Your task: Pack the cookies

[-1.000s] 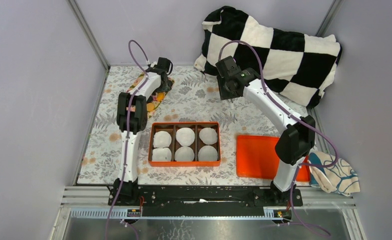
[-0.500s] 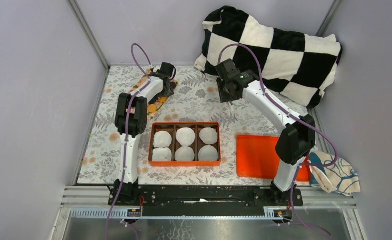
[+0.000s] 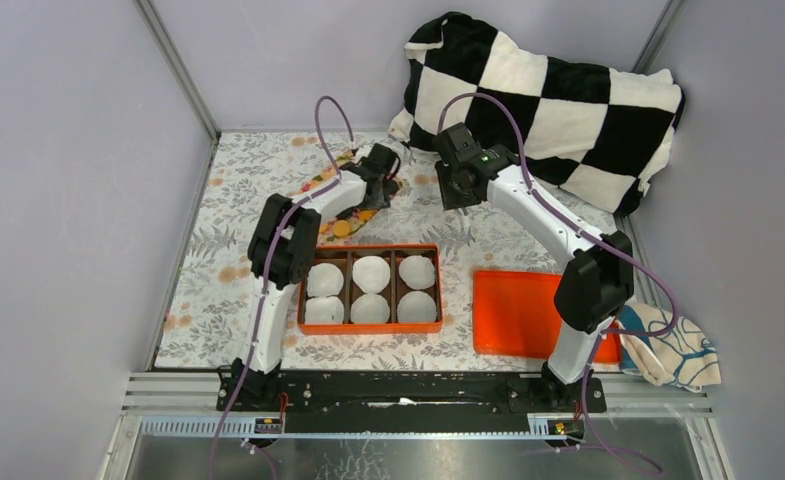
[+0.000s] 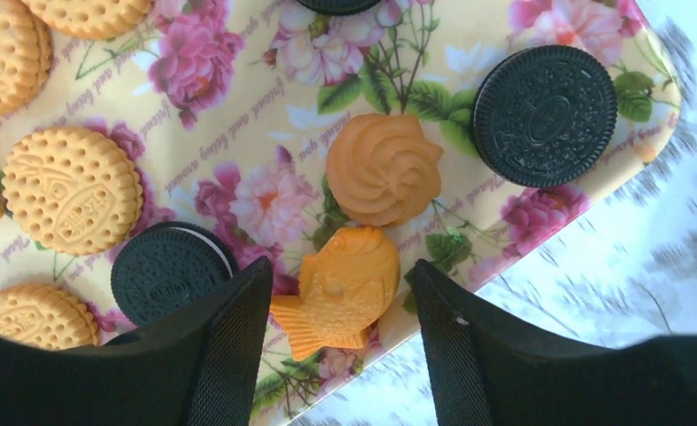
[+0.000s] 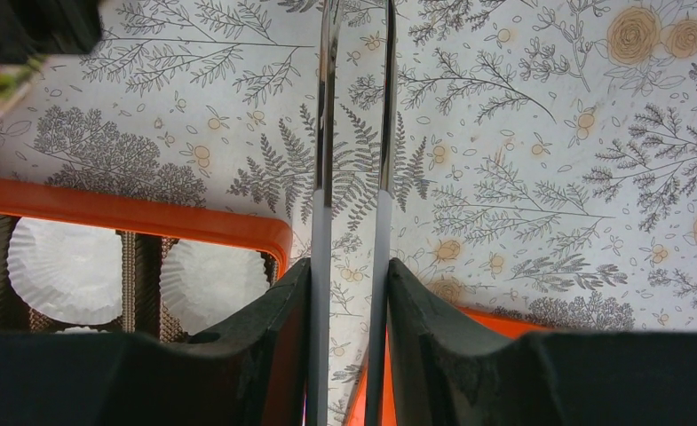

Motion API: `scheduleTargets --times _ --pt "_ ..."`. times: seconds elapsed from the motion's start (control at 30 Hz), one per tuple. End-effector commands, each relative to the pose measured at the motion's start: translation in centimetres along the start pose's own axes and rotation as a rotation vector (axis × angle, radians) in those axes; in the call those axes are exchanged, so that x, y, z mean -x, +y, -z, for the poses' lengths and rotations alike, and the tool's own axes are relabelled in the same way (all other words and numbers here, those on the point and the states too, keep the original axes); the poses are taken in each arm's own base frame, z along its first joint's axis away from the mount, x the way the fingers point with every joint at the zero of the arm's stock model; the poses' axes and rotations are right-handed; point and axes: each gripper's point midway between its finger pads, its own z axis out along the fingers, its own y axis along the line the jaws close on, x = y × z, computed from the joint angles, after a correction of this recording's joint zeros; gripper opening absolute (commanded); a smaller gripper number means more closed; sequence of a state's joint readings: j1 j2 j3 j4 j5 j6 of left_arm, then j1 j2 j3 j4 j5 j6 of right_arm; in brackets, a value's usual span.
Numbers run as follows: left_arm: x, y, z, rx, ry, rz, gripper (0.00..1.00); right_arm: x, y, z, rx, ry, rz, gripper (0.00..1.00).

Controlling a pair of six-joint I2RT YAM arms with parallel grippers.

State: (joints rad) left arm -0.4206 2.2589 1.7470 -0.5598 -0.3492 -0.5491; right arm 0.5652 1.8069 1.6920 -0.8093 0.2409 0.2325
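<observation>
The cookies lie on a flowered tray (image 4: 238, 106), which also shows in the top view (image 3: 334, 190). There are round tan biscuits (image 4: 72, 189), dark sandwich cookies (image 4: 544, 115), a swirl cookie (image 4: 384, 167) and a fish-shaped orange cookie (image 4: 344, 288). My left gripper (image 4: 340, 266) is open at the tray's edge, with a finger on each side of the fish cookie and a gap on both sides; it also shows in the top view (image 3: 378, 185). My right gripper (image 5: 349, 266) is shut on a pair of tongs (image 5: 327, 133) above the cloth, behind the box in the top view (image 3: 458, 188).
An orange box (image 3: 368, 248) holds six white paper cups (image 3: 371, 272) in its compartments. Its orange lid (image 3: 523, 315) lies to the right. A black and white checked pillow (image 3: 558, 100) fills the back right corner. A crumpled cloth (image 3: 678, 350) lies at the near right.
My left arm has swung to the right, and the flowered tray now lies further right, behind the box. My right gripper has barely moved.
</observation>
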Motion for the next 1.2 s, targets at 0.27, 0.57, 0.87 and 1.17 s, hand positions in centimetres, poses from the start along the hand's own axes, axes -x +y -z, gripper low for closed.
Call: scheduleTargets --times 0.27,0.57,0.87,1.17 --pt "-11.5 -6.0 4.5 -0.165 0.158 -0.181 0.65 0.8 0.1 2.9 0.044 -0.093 -0.025 0.29" --pt "-2.6 -6.2 9.6 -0.131 -0.114 -0.1 0.67 0.4 1.2 3.9 0.12 -0.103 -0.015 0.29" --pt "6.9 -3.2 25.3 -0.27 -0.388 0.095 0.64 -1.7 5.1 3.4 0.221 -0.056 0.056 0.33" --pt "3.5 0.4 26.3 -0.26 -0.363 0.095 0.64 -2.5 6.8 0.3 0.221 -0.002 0.074 0.49"
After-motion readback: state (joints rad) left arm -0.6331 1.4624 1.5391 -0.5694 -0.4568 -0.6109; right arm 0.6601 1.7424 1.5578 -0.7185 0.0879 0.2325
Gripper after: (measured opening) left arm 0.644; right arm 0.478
